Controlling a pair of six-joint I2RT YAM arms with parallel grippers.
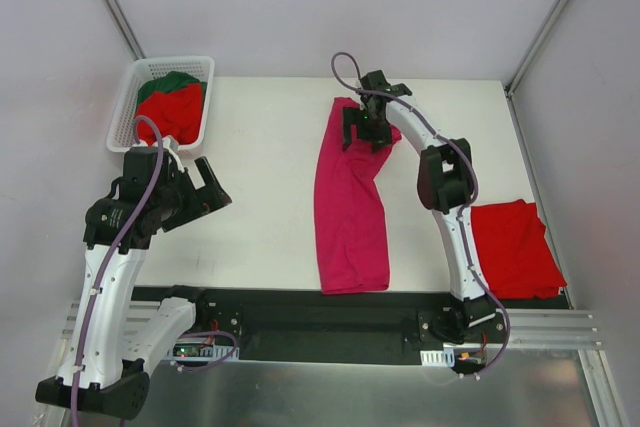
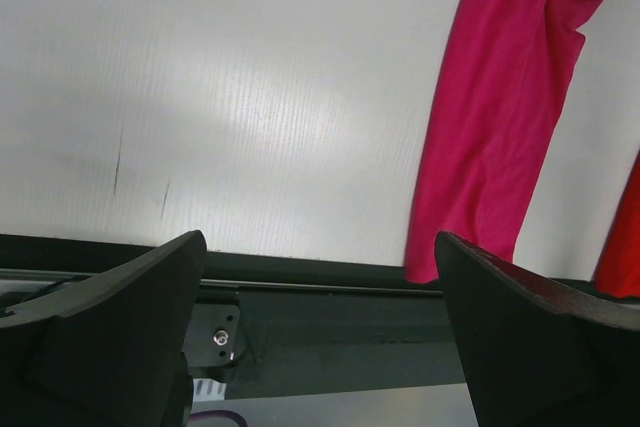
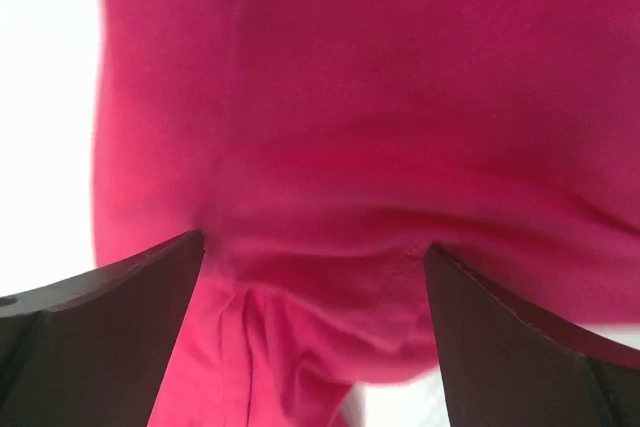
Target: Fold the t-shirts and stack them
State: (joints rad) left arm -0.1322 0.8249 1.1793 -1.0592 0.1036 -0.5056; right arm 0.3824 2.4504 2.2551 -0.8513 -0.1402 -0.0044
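Pink t-shirt [image 1: 350, 217] lies in a long strip on the table [image 1: 260, 147], folded narrow. Right claw [image 1: 366, 133] hangs spread wide over its far end, likely to pinch it for another fold. Left claw [image 1: 212, 187] is spread too, by the basket [image 1: 122, 112]. A folded red t-shirt [image 1: 515, 247] sits on the right, likely starting the stack.

**Own hardware, appearance**

My left arm [image 1: 105, 277] and right arm [image 1: 458, 247] had white link shells and black joint housings. A purple cable [image 1: 76, 367] ran along each. My left gripper [image 1: 215, 185] and right gripper [image 1: 365, 137] were black, with matte, wedge-shaped fingers [image 2: 110, 337].
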